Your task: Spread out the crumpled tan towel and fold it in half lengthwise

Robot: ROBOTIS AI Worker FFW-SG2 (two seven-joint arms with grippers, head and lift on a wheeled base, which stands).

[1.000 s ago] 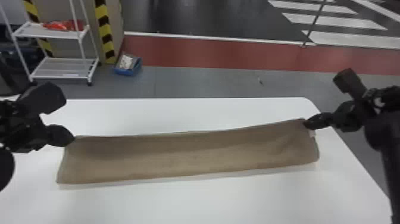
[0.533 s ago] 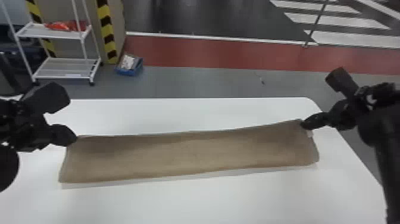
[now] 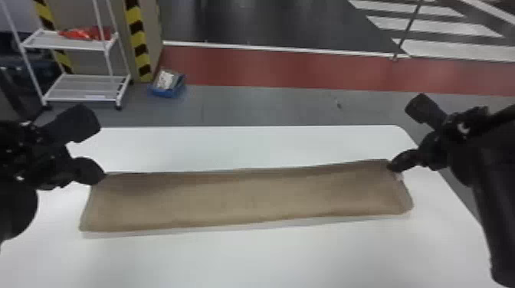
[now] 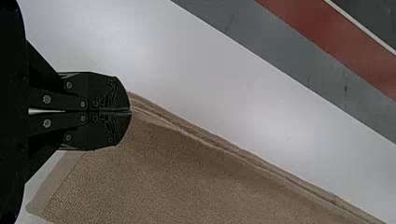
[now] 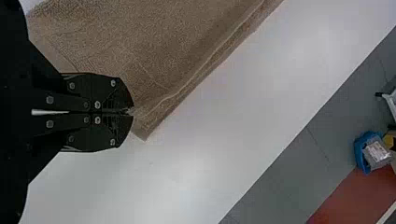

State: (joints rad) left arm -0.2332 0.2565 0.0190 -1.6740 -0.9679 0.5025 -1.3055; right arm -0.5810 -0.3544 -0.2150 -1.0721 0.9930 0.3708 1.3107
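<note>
If I pull harder on one side than the other from here, the layers of the towel [image 3: 245,201] could slip out of line, since their edges facing the far side of the table [image 3: 268,260] look slightly uneven. Letting go too high might also drop a corner crooked. It lies long and narrow across the table, my left gripper [image 4: 130,111] clamped on its far corner near the table's left end, my right gripper [image 5: 132,112] pinched together on the far corner towards the right end.

The towel [image 3: 245,199] lies left to right across the counter [image 3: 249,256]; behind, on the floor [image 3: 249,107], a rack [image 3: 84,88] stands left of a bin [image 3: 163,92].
</note>
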